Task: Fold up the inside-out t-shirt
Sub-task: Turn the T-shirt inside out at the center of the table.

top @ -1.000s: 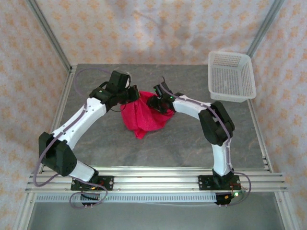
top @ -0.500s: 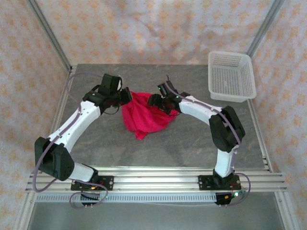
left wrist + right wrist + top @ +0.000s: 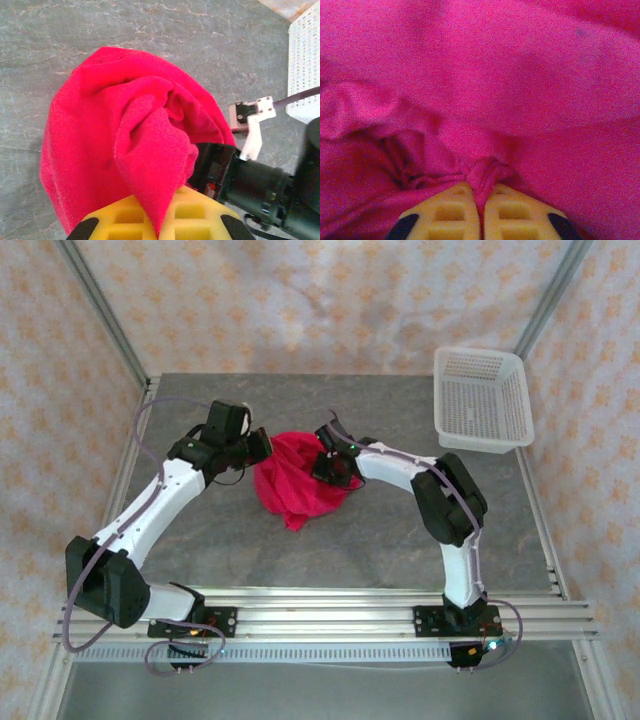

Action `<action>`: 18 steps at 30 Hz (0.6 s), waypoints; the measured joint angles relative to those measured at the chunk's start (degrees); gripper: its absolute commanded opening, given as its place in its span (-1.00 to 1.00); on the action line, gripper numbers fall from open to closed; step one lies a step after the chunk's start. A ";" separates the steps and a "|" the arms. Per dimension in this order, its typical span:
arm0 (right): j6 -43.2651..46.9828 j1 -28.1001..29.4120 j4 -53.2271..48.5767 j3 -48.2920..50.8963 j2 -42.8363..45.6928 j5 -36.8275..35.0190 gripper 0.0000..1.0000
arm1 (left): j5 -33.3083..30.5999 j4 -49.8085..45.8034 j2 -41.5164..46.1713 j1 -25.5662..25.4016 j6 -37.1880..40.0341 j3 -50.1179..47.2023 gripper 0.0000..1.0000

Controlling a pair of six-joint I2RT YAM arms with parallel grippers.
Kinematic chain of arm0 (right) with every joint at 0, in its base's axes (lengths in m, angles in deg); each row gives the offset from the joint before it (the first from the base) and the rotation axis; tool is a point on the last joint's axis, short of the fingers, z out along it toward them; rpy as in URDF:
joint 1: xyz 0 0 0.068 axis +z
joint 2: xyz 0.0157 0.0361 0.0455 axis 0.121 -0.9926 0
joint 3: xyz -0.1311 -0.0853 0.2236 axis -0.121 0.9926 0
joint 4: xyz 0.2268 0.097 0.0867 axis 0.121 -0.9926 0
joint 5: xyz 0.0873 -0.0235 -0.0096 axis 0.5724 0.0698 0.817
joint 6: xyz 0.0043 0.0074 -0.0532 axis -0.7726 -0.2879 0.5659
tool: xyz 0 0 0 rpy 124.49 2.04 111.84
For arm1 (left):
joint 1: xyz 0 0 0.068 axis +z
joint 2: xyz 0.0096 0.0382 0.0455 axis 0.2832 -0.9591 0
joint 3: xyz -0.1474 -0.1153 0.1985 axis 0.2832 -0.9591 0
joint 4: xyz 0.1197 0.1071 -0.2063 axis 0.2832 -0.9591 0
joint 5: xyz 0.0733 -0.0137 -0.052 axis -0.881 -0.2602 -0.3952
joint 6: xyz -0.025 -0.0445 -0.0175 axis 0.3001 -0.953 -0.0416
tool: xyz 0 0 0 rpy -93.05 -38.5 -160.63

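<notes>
The inside-out t-shirt is a crumpled crimson-red bundle in the middle of the grey table, hanging in folds between both arms. My left gripper holds its left upper edge; in the left wrist view the yellow jaws are shut on a pointed fold of the t-shirt. My right gripper is pressed into the shirt's right side. In the right wrist view its yellow jaws are shut on a pinched ridge of the t-shirt. No tag shows.
A white mesh basket stands at the table's back right corner, also at the right edge of the left wrist view. Metal frame posts and patterned curtains surround the table. The right arm's black wrist sits close beside the shirt.
The right gripper went from open to shut, pinching a fold of the shirt, and moved slightly toward the table's front into the cloth. The left arm shifted left a little, keeping its grip.
</notes>
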 measured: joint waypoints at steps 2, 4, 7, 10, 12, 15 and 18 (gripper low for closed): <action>2.25 -0.22 -3.58 -1.90 2.67 -1.64 -1.00 | 0.00 -0.13 0.31 0.96 0.57 0.02 -1.00; 4.37 -0.72 -6.75 -2.86 7.26 -2.95 -1.00 | -0.09 -0.35 0.39 2.40 0.96 0.02 -1.00; 7.13 -2.14 -9.57 -3.61 16.79 -4.22 -1.00 | 0.07 -0.48 0.39 4.98 0.98 0.02 -1.00; 8.39 -4.35 -8.55 -2.73 28.59 -4.68 -1.00 | 0.28 -0.39 0.61 6.62 0.94 0.02 -1.00; 8.28 -6.03 -4.68 1.14 37.03 -4.20 -1.00 | 1.62 1.36 1.49 6.64 0.72 -0.79 -1.00; 7.65 -7.85 2.43 11.82 47.34 -2.99 -1.00 | 4.83 5.84 3.72 5.44 -0.37 -3.98 -1.00; 5.84 -9.90 11.17 26.21 52.00 -0.85 -1.00 | 5.97 9.51 4.57 5.11 -1.73 -8.33 -1.00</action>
